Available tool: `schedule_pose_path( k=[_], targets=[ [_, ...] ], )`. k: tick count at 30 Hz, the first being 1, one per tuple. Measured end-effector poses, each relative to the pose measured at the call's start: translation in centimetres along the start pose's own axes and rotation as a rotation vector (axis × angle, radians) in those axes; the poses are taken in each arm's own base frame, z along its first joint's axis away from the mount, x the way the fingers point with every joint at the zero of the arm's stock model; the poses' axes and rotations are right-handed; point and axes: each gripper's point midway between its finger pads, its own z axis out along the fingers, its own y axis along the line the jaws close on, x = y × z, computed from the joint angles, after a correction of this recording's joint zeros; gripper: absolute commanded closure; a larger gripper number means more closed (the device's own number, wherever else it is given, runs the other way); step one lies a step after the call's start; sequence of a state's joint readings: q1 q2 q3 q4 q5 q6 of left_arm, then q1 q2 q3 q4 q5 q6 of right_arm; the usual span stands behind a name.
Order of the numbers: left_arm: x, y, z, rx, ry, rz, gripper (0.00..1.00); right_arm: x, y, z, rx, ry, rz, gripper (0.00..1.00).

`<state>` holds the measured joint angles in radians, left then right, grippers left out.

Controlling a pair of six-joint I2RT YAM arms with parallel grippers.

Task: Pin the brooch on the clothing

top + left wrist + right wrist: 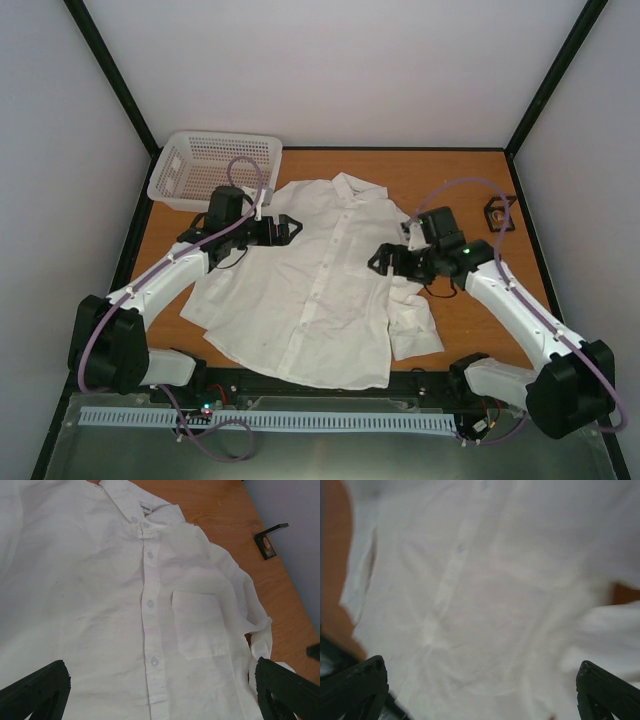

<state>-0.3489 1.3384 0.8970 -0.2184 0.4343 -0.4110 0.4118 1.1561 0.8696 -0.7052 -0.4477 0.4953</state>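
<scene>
1. A wooden table [430,170] stands inside white walls with black corner posts.
2. The shirt [320,290] lies flat on its back in the middle of the table, collar towards the far edge, buttoned, chest pocket [200,625] facing up.
3. The brooch [497,213] shows as a small reddish spot inside a black frame [272,529] at the far right of the table, well apart from the shirt.
4. A white basket [170,170] sits in the far left corner.
5. The left gripper [292,229] hovers over the shirt's shoulder, fingers spread wide, holding nothing.
6. The right gripper [378,260] hangs over the pocket side, also spread wide and empty.
</scene>
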Motion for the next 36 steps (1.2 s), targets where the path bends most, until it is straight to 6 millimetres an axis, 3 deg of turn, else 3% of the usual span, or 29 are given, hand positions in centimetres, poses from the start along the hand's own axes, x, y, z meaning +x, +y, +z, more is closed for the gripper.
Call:
schedule_pose_path(
  k=[3, 5, 7, 9, 11, 14, 18, 22, 25, 28, 32, 36],
  targets=[
    [0.0, 0.0, 0.0, 0.0, 0.002, 0.001, 0.0, -1.9, -4.3, -1.8, 0.152, -0.081, 0.102, 0.0],
    [0.1, 0.0, 0.0, 0.002, 0.003, 0.001, 0.0, -2.2, -9.4, -2.9, 0.275, -0.128, 0.239, 0.01],
    [0.1, -0.1, 0.0, 0.005, 0.006, 0.0, 0.0, -1.0, -14.1, -3.6, 0.378, -0.145, 0.372, 0.02],
    [0.2, -0.2, 0.0, 0.011, 0.01, -0.001, 0.0, 0.6, -16.3, -3.5, 0.412, -0.126, 0.443, 0.05],
    [0.2, -0.3, 0.0, 0.017, 0.012, -0.001, 0.0, 0.9, -17.1, -3.3, 0.419, -0.113, 0.473, 0.15],
    [0.3, -0.4, 0.0, 0.024, 0.015, 0.0, 0.0, -1.1, -17.5, -2.6, 0.399, -0.14, 0.461, 0.28],
    [-0.1, -0.7, -0.1, 0.034, 0.01, 0.005, 0.0, -3.9, -17.7, -0.4, 0.332, -0.131, 0.432, 0.35],
    [-0.1, -0.7, 0.0, 0.033, 0.011, 0.01, 0.0, -4.2, -17.8, 2.2, 0.262, -0.075, 0.424, 0.41],
    [0.3, -0.4, 0.4, 0.031, 0.026, 0.004, 0.0, -4.0, -17.8, 3.2, 0.238, -0.05, 0.41, 0.59],
    [0.5, -0.2, 0.7, 0.031, 0.039, -0.002, 0.0, -4.2, -18.1, 4.0, 0.23, -0.034, 0.404, 0.95],
    [0.7, -0.1, 0.9, 0.028, 0.045, -0.005, 0.0, -4.9, -19.6, 3.9, 0.314, -0.032, 0.408, 0.97],
    [0.8, 0.0, 1.0, 0.026, 0.049, -0.007, 0.0, -8.2, -22.4, 0.9, 0.554, -0.109, 0.393, 0.97]
  ],
)
